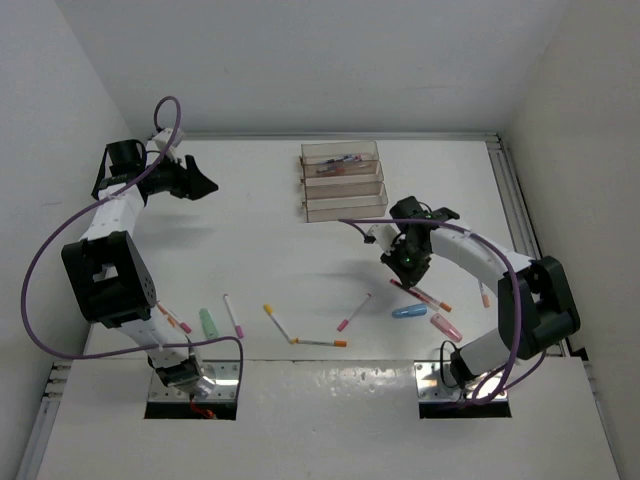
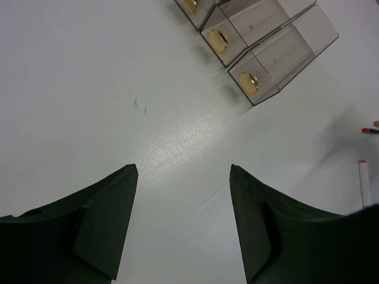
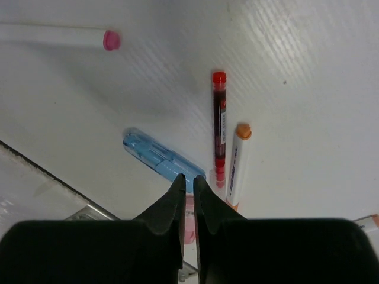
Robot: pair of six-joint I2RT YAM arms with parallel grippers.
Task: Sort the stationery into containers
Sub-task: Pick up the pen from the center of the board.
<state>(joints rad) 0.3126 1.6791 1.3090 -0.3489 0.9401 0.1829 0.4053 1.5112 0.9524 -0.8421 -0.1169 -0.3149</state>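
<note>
Three clear trays (image 1: 343,180) stand in a stepped row at the back centre; the farthest holds a few pens (image 1: 335,161). They also show in the left wrist view (image 2: 278,53). Pens lie scattered on the near table: pink-capped (image 1: 232,315), yellow-capped (image 1: 277,322), orange-capped (image 1: 320,342), and a green piece (image 1: 208,322). My right gripper (image 1: 405,262) is shut and empty (image 3: 188,177), hovering over a blue piece (image 3: 157,158), a red pen (image 3: 219,124) and an orange-capped marker (image 3: 238,163). My left gripper (image 1: 205,185) is open and empty (image 2: 183,168) at the back left.
White walls close the table at the back and sides. A metal rail (image 1: 510,190) runs along the right edge. A pink piece (image 1: 446,326) and a pen (image 1: 485,295) lie near the right arm. Two pens (image 1: 172,318) lie by the left arm's base.
</note>
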